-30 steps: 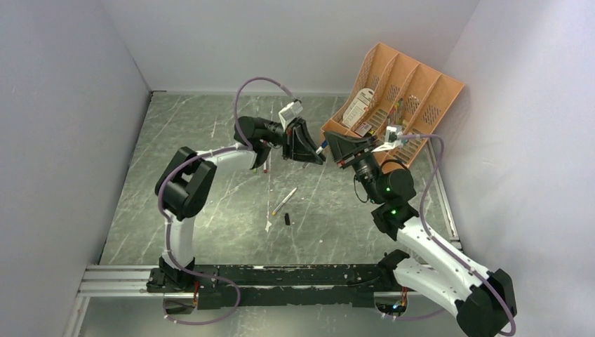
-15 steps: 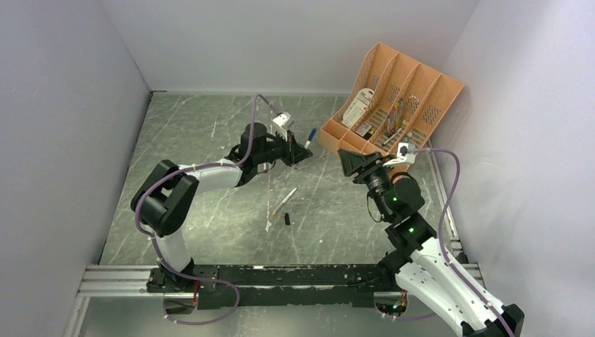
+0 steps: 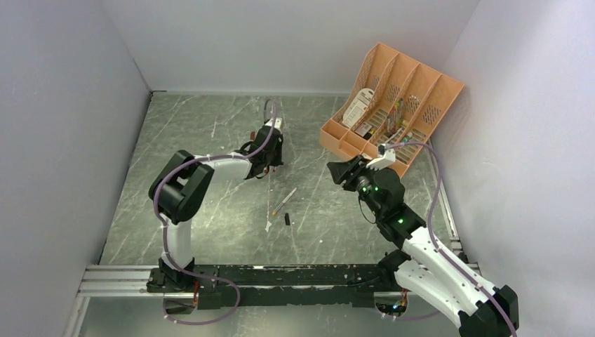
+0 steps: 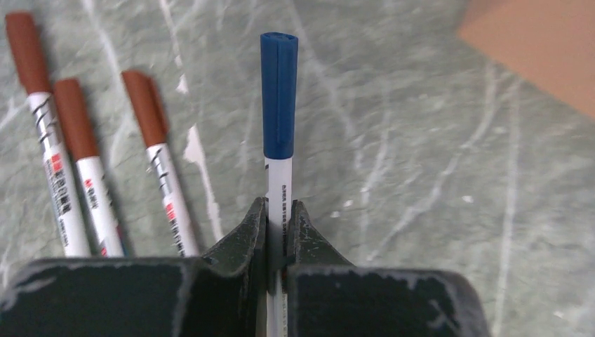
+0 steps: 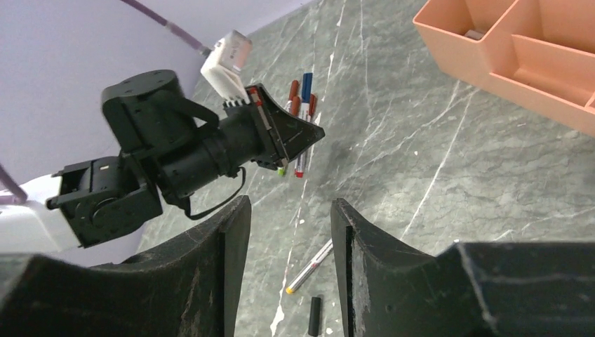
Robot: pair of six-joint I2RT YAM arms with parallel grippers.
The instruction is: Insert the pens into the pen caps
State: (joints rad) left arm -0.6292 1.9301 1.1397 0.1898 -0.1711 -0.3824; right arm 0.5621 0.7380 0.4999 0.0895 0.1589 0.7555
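Left fingers (image 4: 252,228) clenched on a white pen (image 4: 278,186), gripping the barrel just behind its blue cap (image 4: 279,91). The cap is seated on the pen and sticks out past the fingertips. Three red-brown-capped pens (image 4: 70,119) lie side by side on the bench (image 4: 421,175), just left of those fingers. A corner of the orange organizer tray (image 4: 540,49) shows ahead and to their right.

Right fingers (image 5: 228,239) released: spread apart, nothing between them. Past their tips, one loose pen (image 5: 309,266) lies flat on the bench. A black cap (image 5: 315,315) sits near the pen's end, not touching it.
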